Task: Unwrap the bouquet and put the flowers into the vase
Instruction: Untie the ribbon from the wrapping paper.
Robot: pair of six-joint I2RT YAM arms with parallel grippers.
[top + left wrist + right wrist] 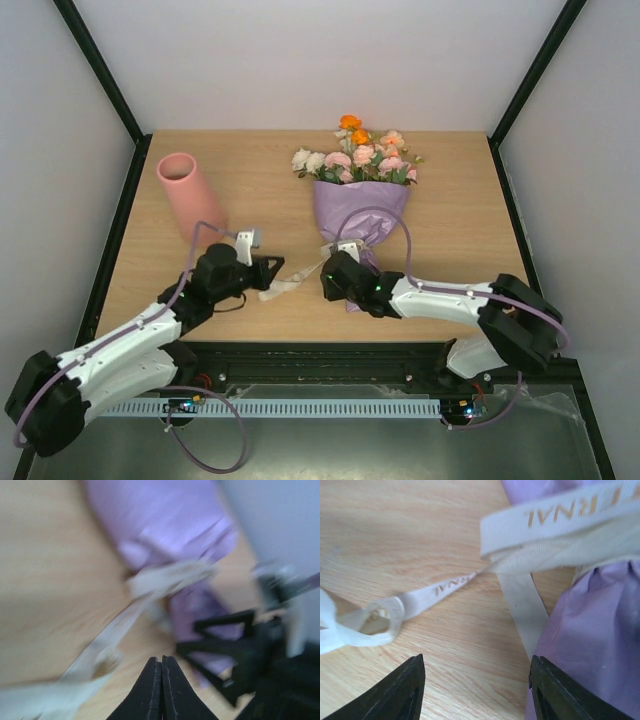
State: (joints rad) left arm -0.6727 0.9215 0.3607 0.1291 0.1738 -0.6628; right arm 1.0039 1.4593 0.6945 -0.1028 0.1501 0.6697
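The bouquet [360, 205] lies mid-table in lilac wrapping [592, 630], its flowers [358, 155] pointing to the far side. Cream ribbon [545, 525] with gold lettering is around the cone's narrow end, and a loose tail [283, 287] trails left over the wood. My left gripper [161, 661] is shut above that tail [102, 647], with nothing showing between its fingers. At the cone's tip my right gripper [477, 677] stands open over bare wood, its right finger [545, 685] beside the wrapping. The salmon-pink vase [190, 195] stands at the far left, apart from both grippers.
The two grippers [300, 275] sit close together near the front of the wooden table [250, 160]. In the blurred left wrist view the right gripper's dark body [245, 650] fills the right side. Black frame posts and white walls close in the table's sides.
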